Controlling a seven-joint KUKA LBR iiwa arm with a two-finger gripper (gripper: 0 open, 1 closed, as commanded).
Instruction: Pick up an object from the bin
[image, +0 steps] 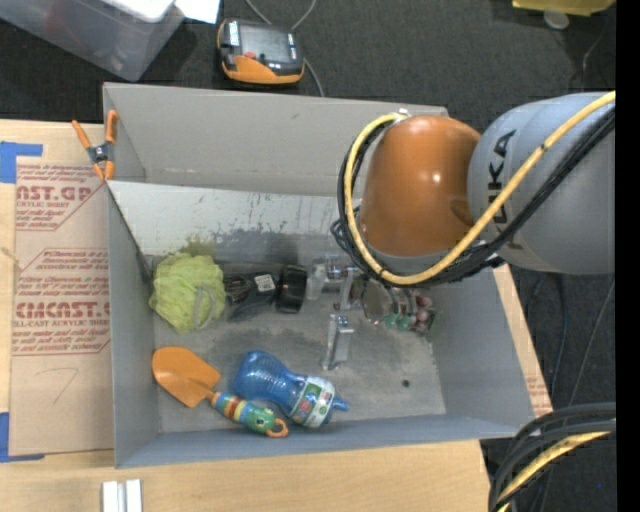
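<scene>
We read positions on a clock face laid over the floor of the grey metal bin (400, 395), with 12 o'clock at the far wall. The arm enters from 3 o'clock, and its orange wrist cover (420, 185) hangs over the 1 o'clock area. The gripper (340, 345) stands just past the centre toward 3 o'clock, over bare floor. We cannot tell whether it is open or closed, and we see no object in it.

The nearest objects are these:
- A black, cable-like device (265, 287) lies at 11 o'clock from the gripper, near it.
- A blue plastic bottle with a printed cap (285, 388) lies on its side at 7 o'clock, apart from the gripper.
- A small multicoloured item (412, 318) lies at 3 o'clock, partly hidden under the arm.

A yellow-green mesh sponge (187, 290) lies at 9 o'clock beside the left wall. An orange toy shovel (187, 374) lies at 8 o'clock, with its striped handle beside the bottle.
</scene>
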